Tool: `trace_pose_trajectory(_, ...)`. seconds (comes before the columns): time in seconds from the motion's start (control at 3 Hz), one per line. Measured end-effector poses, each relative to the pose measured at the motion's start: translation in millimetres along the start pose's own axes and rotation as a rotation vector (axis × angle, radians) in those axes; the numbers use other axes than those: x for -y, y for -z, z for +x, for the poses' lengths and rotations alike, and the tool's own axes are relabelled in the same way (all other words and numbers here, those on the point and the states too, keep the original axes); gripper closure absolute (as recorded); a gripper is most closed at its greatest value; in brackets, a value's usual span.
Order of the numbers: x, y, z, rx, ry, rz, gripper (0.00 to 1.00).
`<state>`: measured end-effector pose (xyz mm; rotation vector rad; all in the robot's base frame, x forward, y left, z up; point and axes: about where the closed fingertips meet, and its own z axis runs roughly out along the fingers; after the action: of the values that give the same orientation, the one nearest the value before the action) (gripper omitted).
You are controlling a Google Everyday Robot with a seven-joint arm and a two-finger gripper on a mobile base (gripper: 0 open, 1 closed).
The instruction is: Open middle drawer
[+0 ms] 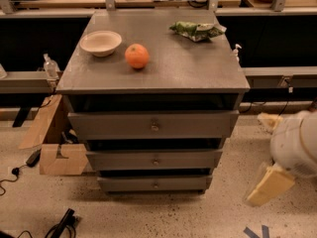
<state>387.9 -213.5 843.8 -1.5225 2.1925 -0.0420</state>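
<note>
One gripper [270,185] right of middle drawer [124,160]

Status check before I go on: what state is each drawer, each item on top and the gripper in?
top drawer: looks shut.
middle drawer: looks shut, knob untouched.
bottom drawer: looks shut.
bowl: upright, empty.
orange: whole, on the cabinet.
green bag: lying crumpled.
gripper: low, right of the cabinet, touching nothing.

Top drawer [154,125], middle drawer [154,159], bottom drawer [154,184]: three in all. On the tabletop [188,66]: one bowl [100,42], one orange [136,56], one green bag [197,30]. One tool [270,185], lower right.
</note>
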Motion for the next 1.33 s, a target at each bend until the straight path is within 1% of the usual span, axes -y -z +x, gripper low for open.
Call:
trace_pose_trajectory(0.33, -32, -76, 19, 0.049, -0.083, -0.047, 0.00)
trace_pose_trajectory(0.67, 12, -153, 20, 0.204, -0.185, 0.015, 0.00)
trace_pose_trajectory(1.0, 16, -157, 21, 0.209, -0.193, 0.040, 0.00)
trace_pose_trajectory(1.33, -2, -203, 13, 0.259, -0.121, 0.009, 0.00)
